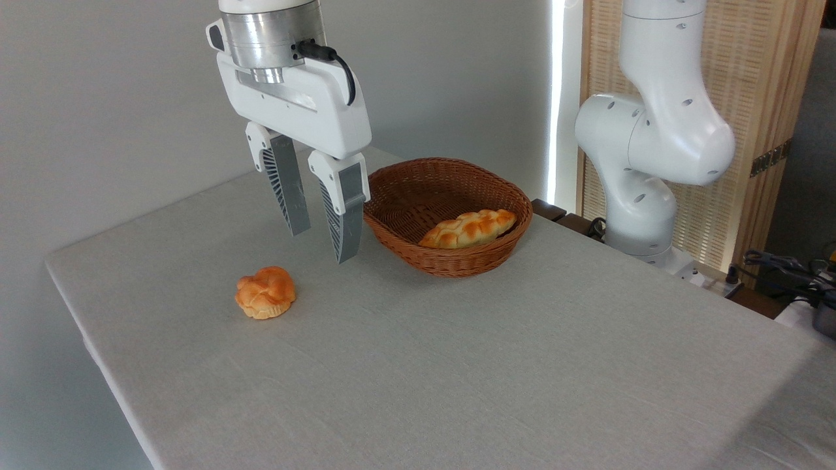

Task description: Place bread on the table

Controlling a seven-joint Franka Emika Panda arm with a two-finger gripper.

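The bread, a small knotted golden-orange bun with a paler base, lies on the light-grey table toward its left side. My gripper hangs above the cloth, up and to the right of the bun and apart from it. Its two grey ribbed fingers stand spread and hold nothing.
A brown wicker basket stands just right of the gripper and holds a longer braided loaf. The arm's white base rises behind the table's right edge, with cables beside it. The table's left edge runs well away from the bun.
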